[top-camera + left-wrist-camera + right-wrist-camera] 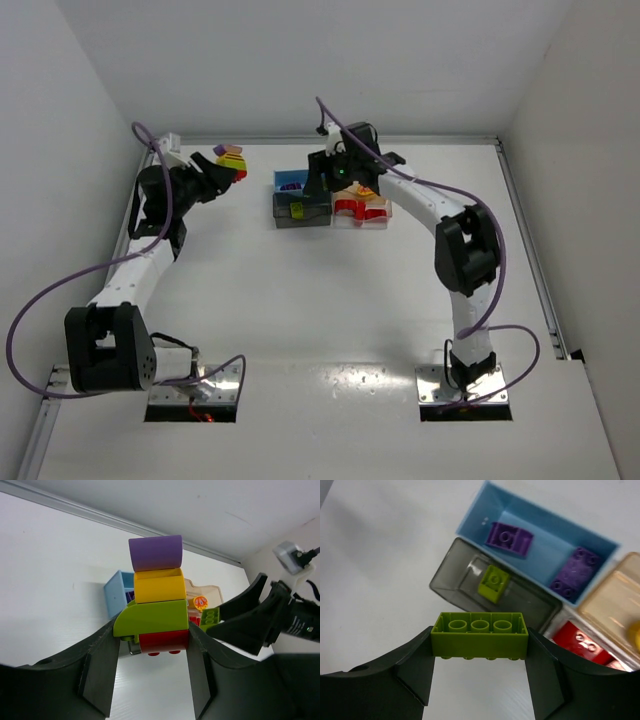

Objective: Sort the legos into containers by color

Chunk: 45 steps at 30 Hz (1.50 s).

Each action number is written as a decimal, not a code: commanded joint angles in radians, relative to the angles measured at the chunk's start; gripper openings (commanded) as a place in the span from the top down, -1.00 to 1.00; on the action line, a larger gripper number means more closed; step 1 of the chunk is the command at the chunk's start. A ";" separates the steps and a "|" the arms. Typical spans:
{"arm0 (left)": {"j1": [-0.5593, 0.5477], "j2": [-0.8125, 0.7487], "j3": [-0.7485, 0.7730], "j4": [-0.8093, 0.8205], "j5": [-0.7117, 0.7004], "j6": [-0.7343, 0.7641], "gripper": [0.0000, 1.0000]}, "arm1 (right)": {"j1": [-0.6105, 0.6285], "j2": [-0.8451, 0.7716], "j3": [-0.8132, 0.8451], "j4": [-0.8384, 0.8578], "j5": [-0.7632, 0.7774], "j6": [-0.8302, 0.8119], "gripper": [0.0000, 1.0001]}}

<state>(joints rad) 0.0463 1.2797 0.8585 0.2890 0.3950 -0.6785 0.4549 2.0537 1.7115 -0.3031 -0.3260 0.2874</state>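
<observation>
My left claw (152, 647) is closed about halfway on one clump (156, 597) of four stacked legos. From the top they are purple, yellow, lime green and red, and the fingers (100, 680) pinch the lime green one. In the top view the clump is lifted off the white table (330, 300), to the left of the bins and apart from them.

My right claw (480, 645) is clamped at a middling width on one long lime green brick (480, 632) with three round rings showing on its face. It hangs above the near edge of the dark grey bin (445, 577).

There is one block of four bins (330, 200), joined two by two.
- **Blue bin (540, 515):** two purple bricks (509, 539), lying apart.
- **Dark grey bin:** one small lime green brick (493, 581).
- **Clear bin (360, 226):** a red brick (582, 642); I cannot tell whether there are more.
- **Peach bin (615, 595):** one yellow piece (635, 630), cut off at the frame's edge.
</observation>
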 commanded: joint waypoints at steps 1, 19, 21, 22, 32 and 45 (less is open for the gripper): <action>0.033 -0.037 -0.009 0.032 0.013 -0.010 1.00 | 0.007 0.028 0.063 0.004 0.001 0.001 1.00; 0.052 0.013 -0.009 0.078 0.065 -0.020 1.00 | 0.034 0.122 0.085 -0.016 0.024 0.053 0.06; 0.052 0.023 -0.009 0.093 0.088 -0.020 1.00 | 0.034 0.097 0.085 -0.016 0.024 0.053 -0.13; 0.052 0.036 -0.009 0.104 0.119 -0.020 1.00 | 0.044 0.083 0.085 -0.016 0.024 0.053 -0.18; -0.025 0.122 0.011 0.174 0.208 -0.038 1.00 | 0.064 -0.153 0.001 0.041 0.013 -0.007 -0.61; -0.166 0.142 0.050 0.139 0.637 0.183 1.00 | -0.120 -0.308 -0.111 0.096 -0.629 -0.063 -0.71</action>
<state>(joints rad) -0.0864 1.4197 0.8661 0.4095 0.8562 -0.5999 0.3721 1.7878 1.6459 -0.2535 -0.6708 0.2485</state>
